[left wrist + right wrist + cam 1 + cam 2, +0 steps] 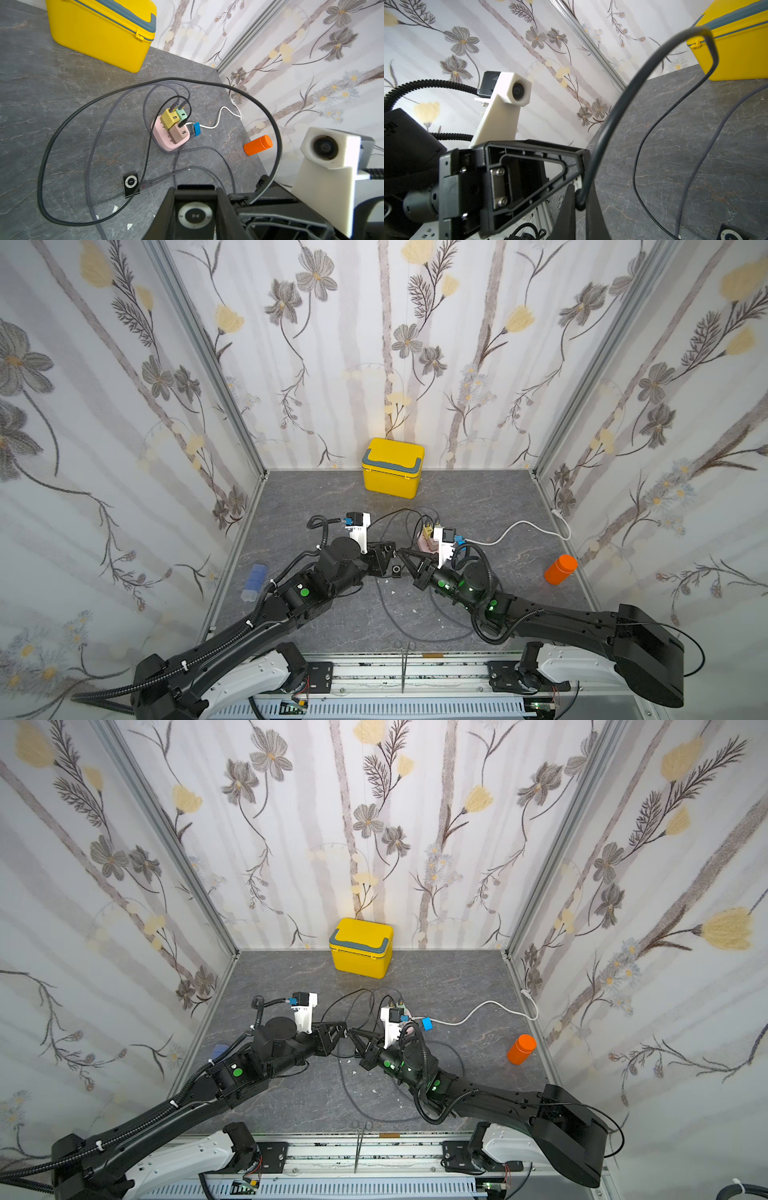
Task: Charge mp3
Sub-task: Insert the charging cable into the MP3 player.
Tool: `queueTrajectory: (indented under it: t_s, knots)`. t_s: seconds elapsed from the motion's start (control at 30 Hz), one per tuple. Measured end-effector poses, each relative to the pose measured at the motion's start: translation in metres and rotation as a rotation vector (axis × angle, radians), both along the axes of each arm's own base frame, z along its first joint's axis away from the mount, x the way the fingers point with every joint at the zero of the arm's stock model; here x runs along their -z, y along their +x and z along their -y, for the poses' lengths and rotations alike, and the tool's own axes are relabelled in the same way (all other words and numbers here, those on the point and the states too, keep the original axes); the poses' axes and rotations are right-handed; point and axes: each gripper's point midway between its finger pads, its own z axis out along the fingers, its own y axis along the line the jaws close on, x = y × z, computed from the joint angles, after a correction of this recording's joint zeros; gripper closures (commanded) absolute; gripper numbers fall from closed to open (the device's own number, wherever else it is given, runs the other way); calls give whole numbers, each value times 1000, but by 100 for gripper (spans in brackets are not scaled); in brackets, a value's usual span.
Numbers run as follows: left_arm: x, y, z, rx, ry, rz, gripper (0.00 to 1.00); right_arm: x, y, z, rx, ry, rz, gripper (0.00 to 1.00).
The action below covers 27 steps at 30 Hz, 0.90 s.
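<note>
The left gripper (196, 199) is closed on the mp3 player (195, 216), its fingers pressing the two side edges with the control wheel facing the wrist camera, lifted off the table (52, 93). Right beside it, the right gripper (580, 205) has its jaws pressed together on the end of the black cable (612, 116); the plug tip is hidden between the fingers. In both top views the two tools meet nose to nose over the middle of the table, so the step in hand looks like mating the plug with the player's port. The next move probably calls for lining the plug up squarely with the port, which no view shows, and pushing in while the left gripper braces the player. The cable sweeps out in a wide loop and appears to run back to the tan charger (178, 133) on the pink power strip (166, 143). A second player (130, 185) lies flat on the table with a grey cable (166, 175) joined to it. Farther out, the yellow box (392, 467) stands against the back wall with its lid down, so its contents cannot be seen. The orange bottle (560, 569) stands capped near the right wall, and a bluish case (254, 583) lies by the left wall; I cannot tell what either holds.
</note>
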Motion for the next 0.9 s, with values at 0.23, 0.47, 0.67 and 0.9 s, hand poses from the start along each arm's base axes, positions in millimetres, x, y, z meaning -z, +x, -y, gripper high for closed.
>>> queueTrajectory:
  t_s: [0.23,0.47,0.67,0.9]
  knots:
    - [-1,1,1,-6,-17,2,91,-1,0,-1,30,1,56,100]
    - [0,0,4,5,-28,-14,91,-1,-3,2,54,-19,141,100]
    - [-3,-3,7,22,-55,-25,91,-3,-8,8,63,-29,217,100]
    - [-5,0,8,7,-67,-18,91,-4,-7,7,83,-20,245,100]
